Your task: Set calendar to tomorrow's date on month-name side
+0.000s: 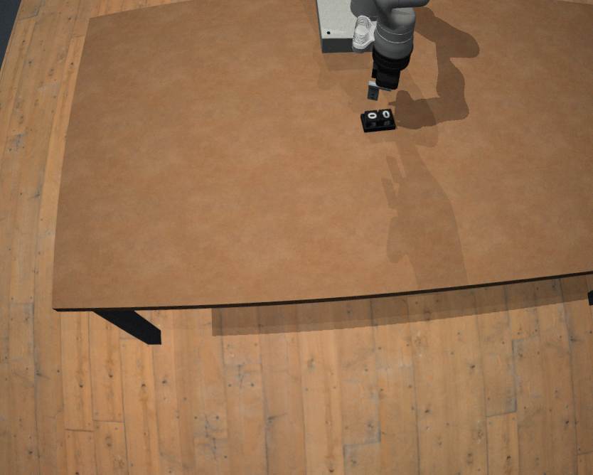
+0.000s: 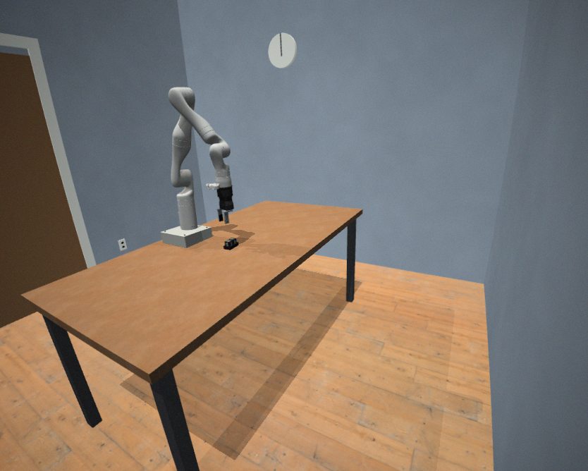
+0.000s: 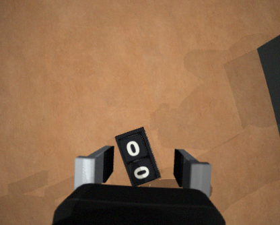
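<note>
The calendar is a small black tray (image 1: 380, 126) holding two black cubes side by side. Both cubes show a white 0 on top; the left cube (image 1: 371, 116) and the right cube (image 1: 385, 114) stand flat in the tray. The front side with the month's name is too dark to read. In the wrist view the tray (image 3: 137, 161) lies slightly turned, with the far cube (image 3: 132, 148) and the near cube (image 3: 141, 172). My gripper (image 3: 143, 160) is open and empty, hovering well above the tray with a finger on each side. It also shows in the overhead view (image 1: 380, 89) and the room view (image 2: 223, 215).
The robot's grey base (image 1: 336, 24) stands at the table's back edge, just behind the tray. The tray (image 2: 232, 246) sits near the base on the long brown table. The arm's shadow falls to the right of the tray.
</note>
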`<move>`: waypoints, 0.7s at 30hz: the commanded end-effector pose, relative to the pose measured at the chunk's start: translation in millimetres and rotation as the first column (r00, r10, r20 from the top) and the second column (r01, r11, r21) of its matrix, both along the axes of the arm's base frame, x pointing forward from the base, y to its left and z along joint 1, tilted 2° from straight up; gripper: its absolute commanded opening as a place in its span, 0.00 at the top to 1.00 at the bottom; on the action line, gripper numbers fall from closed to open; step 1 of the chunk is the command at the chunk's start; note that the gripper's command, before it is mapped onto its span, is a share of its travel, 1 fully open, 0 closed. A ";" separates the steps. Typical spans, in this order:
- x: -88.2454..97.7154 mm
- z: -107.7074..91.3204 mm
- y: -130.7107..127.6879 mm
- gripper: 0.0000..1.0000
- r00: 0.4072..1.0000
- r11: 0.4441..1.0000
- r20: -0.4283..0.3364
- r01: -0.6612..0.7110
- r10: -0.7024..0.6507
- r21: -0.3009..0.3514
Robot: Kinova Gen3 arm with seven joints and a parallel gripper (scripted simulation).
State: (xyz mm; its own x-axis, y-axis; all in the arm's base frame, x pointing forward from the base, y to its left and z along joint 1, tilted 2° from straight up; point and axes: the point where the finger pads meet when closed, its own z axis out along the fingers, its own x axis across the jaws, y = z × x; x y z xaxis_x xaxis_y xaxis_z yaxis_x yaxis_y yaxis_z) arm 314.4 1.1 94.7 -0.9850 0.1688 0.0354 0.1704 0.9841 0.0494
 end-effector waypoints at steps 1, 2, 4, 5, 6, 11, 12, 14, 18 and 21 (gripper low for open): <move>-2.3 -2.0 1.0 0.00 0.998 0.998 -0.008 0.055 -0.055 0.000; -3.3 -2.8 1.1 0.00 0.996 0.996 -0.012 0.087 -0.087 0.000; -5.5 -4.2 1.2 0.00 0.988 0.988 -0.019 0.154 -0.154 -0.001; -6.6 -5.0 1.3 0.00 0.982 0.982 -0.023 0.189 -0.189 -0.002; -7.7 -5.8 1.4 0.00 0.974 0.975 -0.026 0.224 -0.224 -0.002; -11.0 -8.1 1.8 0.00 0.942 0.942 -0.038 0.335 -0.335 -0.007; -12.1 -8.9 2.0 0.00 0.927 0.928 -0.041 0.372 -0.372 -0.009; -14.1 -10.5 2.6 0.00 0.893 0.894 -0.049 0.448 -0.448 -0.014; -17.9 -13.7 3.9 0.00 0.800 0.802 -0.061 0.596 -0.597 -0.027; -20.3 -16.1 5.1 0.00 0.710 0.713 -0.068 0.700 -0.701 -0.039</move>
